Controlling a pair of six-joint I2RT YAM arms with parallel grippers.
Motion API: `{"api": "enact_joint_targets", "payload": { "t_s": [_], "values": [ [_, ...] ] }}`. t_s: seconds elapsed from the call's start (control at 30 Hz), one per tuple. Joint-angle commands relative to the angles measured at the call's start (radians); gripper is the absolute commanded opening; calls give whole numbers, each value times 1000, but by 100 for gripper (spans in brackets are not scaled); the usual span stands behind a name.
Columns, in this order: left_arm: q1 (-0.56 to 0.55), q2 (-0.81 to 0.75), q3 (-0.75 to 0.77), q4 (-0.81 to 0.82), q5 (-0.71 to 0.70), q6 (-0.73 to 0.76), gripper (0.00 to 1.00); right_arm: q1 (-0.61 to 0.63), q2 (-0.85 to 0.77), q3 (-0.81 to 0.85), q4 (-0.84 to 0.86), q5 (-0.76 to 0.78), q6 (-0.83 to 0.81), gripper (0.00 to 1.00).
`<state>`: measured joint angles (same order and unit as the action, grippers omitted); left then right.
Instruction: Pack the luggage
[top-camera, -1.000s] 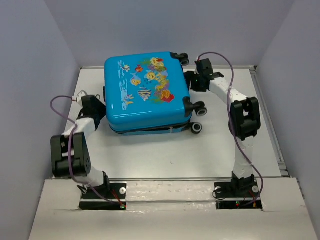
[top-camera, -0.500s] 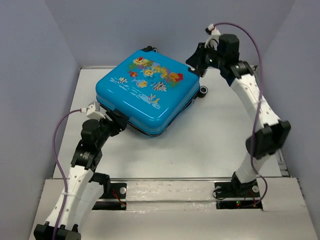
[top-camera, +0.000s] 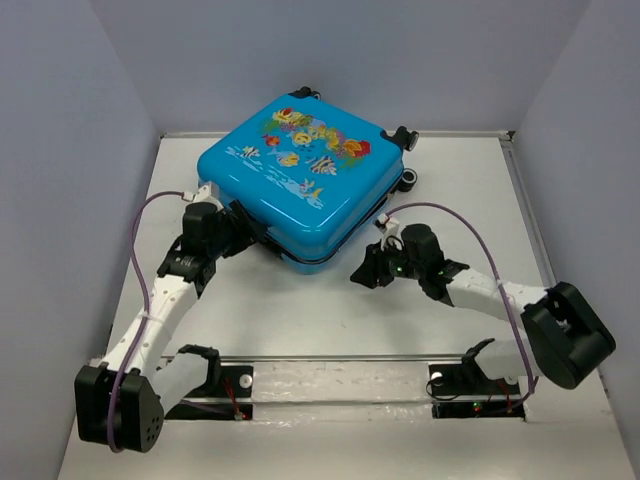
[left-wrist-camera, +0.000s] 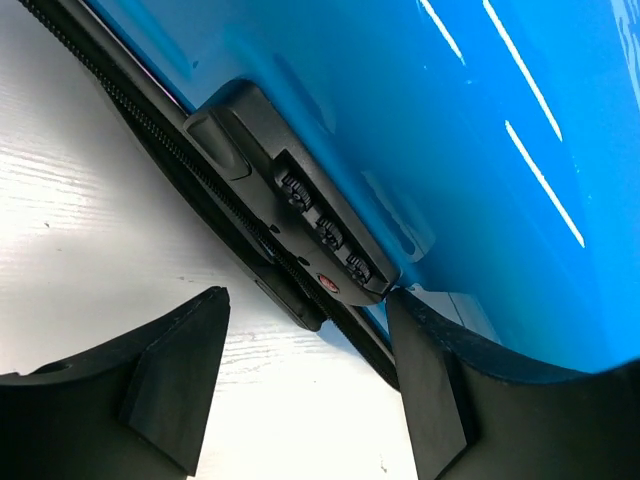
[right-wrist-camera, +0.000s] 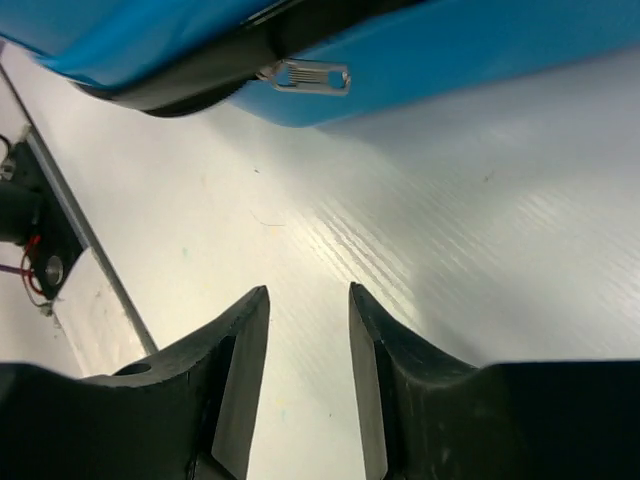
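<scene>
Just ahead of both grippers, the luggage (top-camera: 300, 175) is laid flat on the surface (top-camera: 330, 310), printed shell up and turned cornerwise, its two halves brought together. Its contents are hidden, so whether anything has been packed cannot be told. The halves are judged to be closed. A black zipper band is seen running between the blue shells, and a metal zipper pull (right-wrist-camera: 305, 75) hangs from that band. Whether the zipper is run fully round cannot be made out, so finishing or checking the closure is judged to be what is left.

The left gripper (top-camera: 237, 230) is held at the near-left side of the case. In the left wrist view its fingers are spread wide apart, and nothing is clamped between them. The combination lock (left-wrist-camera: 320, 235) sits directly ahead of the opening. The right-hand finger (left-wrist-camera: 430, 390) is seen very close against the blue shell, though contact cannot be confirmed.

The right gripper (top-camera: 368, 268) is lowered near the surface just beside the near-right edge of the case. In the right wrist view its fingers are parted by a narrow gap only, nothing is held, and the zipper pull lies ahead of and above the fingertips, untouched.
</scene>
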<state>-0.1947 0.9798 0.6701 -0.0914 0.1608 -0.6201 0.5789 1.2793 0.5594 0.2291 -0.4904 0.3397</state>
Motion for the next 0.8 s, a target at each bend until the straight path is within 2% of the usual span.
{"api": "enact_joint_targets", "payload": {
  "t_s": [0.0, 0.07, 0.13, 0.2, 0.23, 0.27, 0.3, 0.4, 0.43, 0.5, 0.57, 0.7, 0.77],
  "values": [
    [-5, -19, 167, 196, -56, -20, 76, 29, 43, 20, 250, 125, 24, 44],
    [-5, -70, 221, 136, -145, 11, 78, 29, 52, 55, 210, 249, 41, 40],
    [8, -96, 310, 93, -293, 63, 81, 29, 69, 98, 144, 347, 55, 33],
    [73, -23, 383, 64, -285, 82, 82, 29, 100, 131, 93, 395, 67, 27],
    [98, 26, 467, 58, -247, 92, 82, 29, 110, 143, 82, 414, 73, 25],
    [148, 146, 512, 32, -219, 91, 83, 29, 121, 163, 75, 429, 77, 22],
    [206, 336, 696, 0, -88, 95, 82, 19, 146, 186, 50, 444, 88, 17],
    [256, 527, 848, -37, -58, 114, 81, 19, 155, 200, 30, 446, 93, 10],
    [271, 645, 900, -56, -46, 118, 81, 19, 160, 206, 23, 455, 96, 7],
    [319, 755, 1043, -97, 11, 126, 80, 19, 164, 203, 12, 469, 102, 7],
    [343, 914, 1136, -123, 84, 134, 80, 19, 176, 206, 6, 484, 101, 7],
    [370, 1227, 1442, -249, 174, 141, 79, -2, 212, 229, -1, 486, 125, 7],
    [370, 1292, 1517, -255, 235, 135, 78, -23, 219, 238, 1, 486, 130, 7]
  ]
}}
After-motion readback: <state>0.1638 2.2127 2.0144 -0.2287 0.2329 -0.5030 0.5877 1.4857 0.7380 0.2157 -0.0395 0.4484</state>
